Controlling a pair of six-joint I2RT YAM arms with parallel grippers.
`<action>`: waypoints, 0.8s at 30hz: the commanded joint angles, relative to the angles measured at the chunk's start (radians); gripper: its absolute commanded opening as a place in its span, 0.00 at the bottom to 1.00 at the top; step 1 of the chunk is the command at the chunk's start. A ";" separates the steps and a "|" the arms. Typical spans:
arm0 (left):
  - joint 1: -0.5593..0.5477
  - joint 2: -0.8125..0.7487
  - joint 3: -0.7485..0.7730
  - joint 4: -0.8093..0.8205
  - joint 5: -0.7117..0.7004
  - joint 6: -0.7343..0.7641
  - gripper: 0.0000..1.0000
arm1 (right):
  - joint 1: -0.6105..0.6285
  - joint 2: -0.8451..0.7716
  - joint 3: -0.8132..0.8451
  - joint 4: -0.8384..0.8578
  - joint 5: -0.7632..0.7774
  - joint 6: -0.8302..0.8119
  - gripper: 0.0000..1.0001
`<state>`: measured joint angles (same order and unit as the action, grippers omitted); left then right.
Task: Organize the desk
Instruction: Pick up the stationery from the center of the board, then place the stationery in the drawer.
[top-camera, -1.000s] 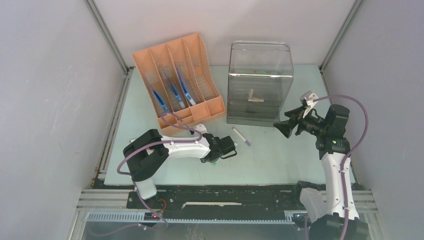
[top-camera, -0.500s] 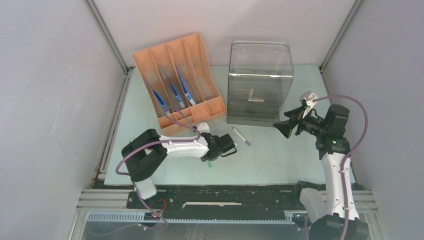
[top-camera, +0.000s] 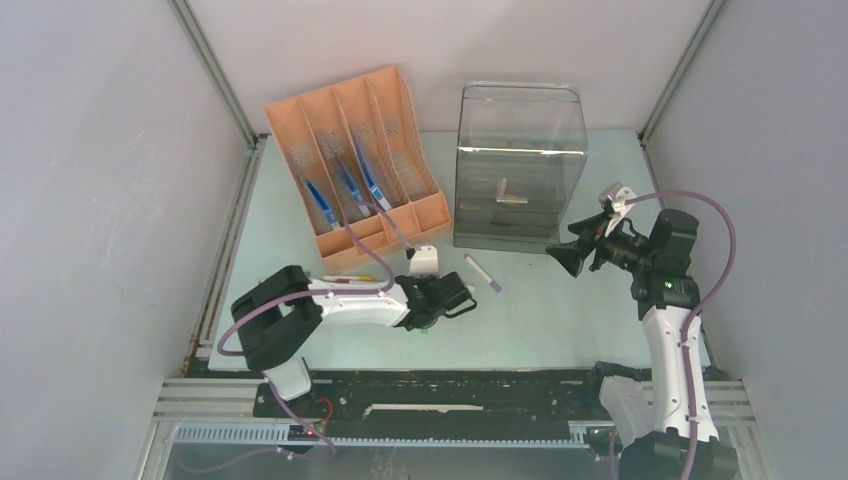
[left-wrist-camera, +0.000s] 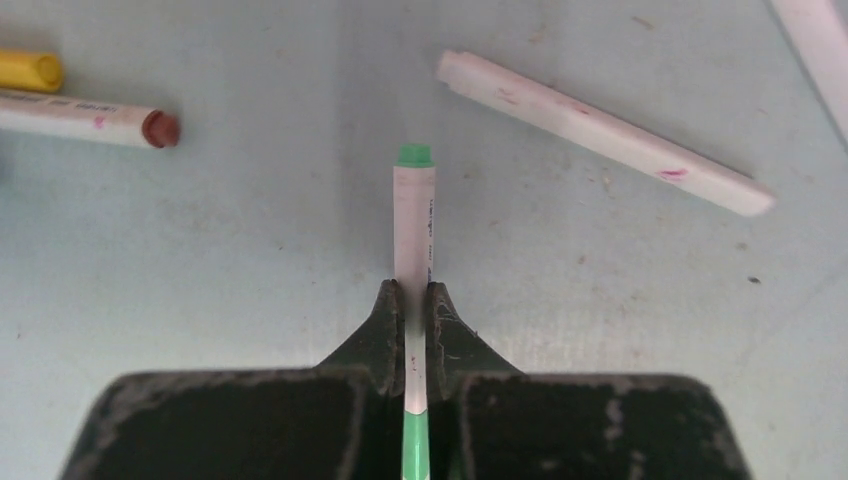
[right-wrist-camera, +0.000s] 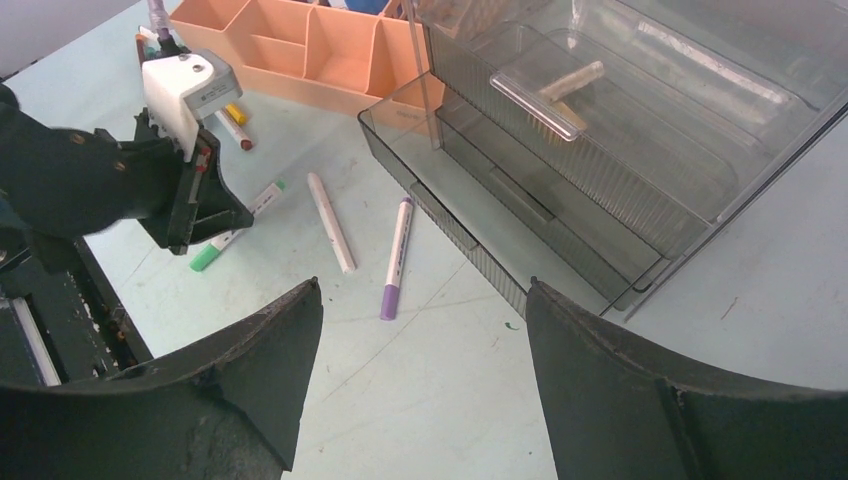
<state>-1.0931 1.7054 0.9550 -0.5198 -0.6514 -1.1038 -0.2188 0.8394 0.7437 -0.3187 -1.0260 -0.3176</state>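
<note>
- The large, flat, pale mint-green desk (top-camera: 570, 320) spreads beyond both arm bases, so each arm can reach whatever lies on it.
- A peach slotted plastic organiser (top-camera: 345, 150) and a smoky clear plastic drawer box (top-camera: 520, 165) stand side by side at the back, probably as homes for the loose pens.
- The right gripper (right-wrist-camera: 418, 300) hovers before the box, spread wide and empty.
- The left gripper (left-wrist-camera: 412, 300), low over the desk, is clamped mid-barrel on a white marker with green cap (left-wrist-camera: 414, 210), probably so that it lifts level.
- A purple-capped white marker (right-wrist-camera: 396, 258) lies loose nearby.

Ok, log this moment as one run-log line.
left gripper: shut on green marker | right gripper: open, empty, near clear drawer unit | desk: purple marker and white pen lying loose
</note>
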 joint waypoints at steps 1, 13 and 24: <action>-0.002 -0.142 -0.104 0.316 0.063 0.237 0.00 | 0.009 -0.020 0.039 0.004 0.001 -0.025 0.82; 0.012 -0.286 -0.219 0.741 0.292 0.611 0.00 | 0.010 -0.023 0.038 0.003 -0.001 -0.025 0.82; 0.200 -0.230 -0.141 0.942 0.849 0.743 0.00 | 0.010 -0.027 0.038 0.002 -0.004 -0.025 0.82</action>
<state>-0.9894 1.4418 0.7254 0.3115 -0.1043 -0.4297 -0.2153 0.8318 0.7437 -0.3199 -1.0260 -0.3283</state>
